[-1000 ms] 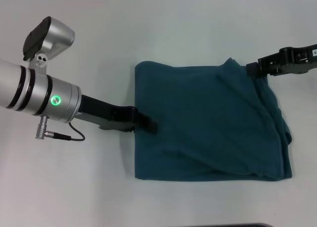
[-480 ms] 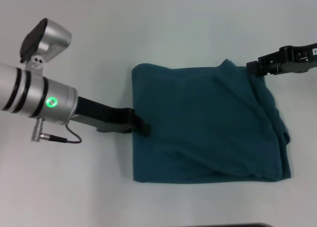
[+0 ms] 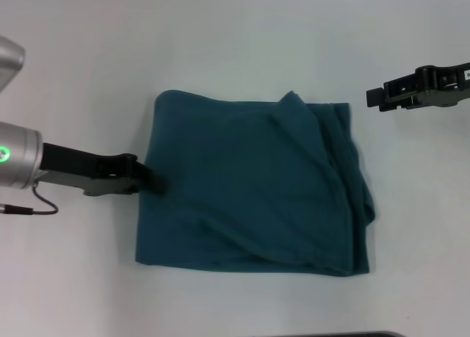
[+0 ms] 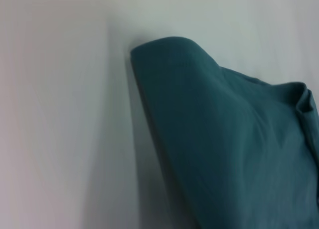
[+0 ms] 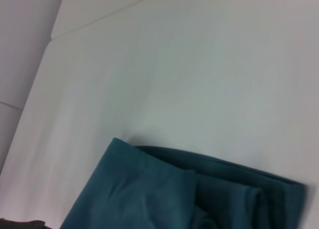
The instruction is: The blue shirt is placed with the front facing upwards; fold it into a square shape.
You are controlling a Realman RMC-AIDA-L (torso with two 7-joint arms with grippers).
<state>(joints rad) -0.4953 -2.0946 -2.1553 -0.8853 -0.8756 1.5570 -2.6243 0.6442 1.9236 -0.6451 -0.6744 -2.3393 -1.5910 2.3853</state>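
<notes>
Gripping the blue shirt [image 3: 253, 183] at its left edge, we see the left gripper [image 3: 147, 181] clamped on the cloth.

We find the shirt folded into a rough rectangle on the white table [image 3: 235, 43], centre of the head view. Our right gripper [image 3: 376, 97] sits upper right, apart from the shirt; its fingers stand part open.

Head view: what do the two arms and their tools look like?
The left arm is silver with a lit green indicator and a thin black cable beneath; its left tool is a black bracket. The right tool is black and blocky, with a small white label.
</notes>
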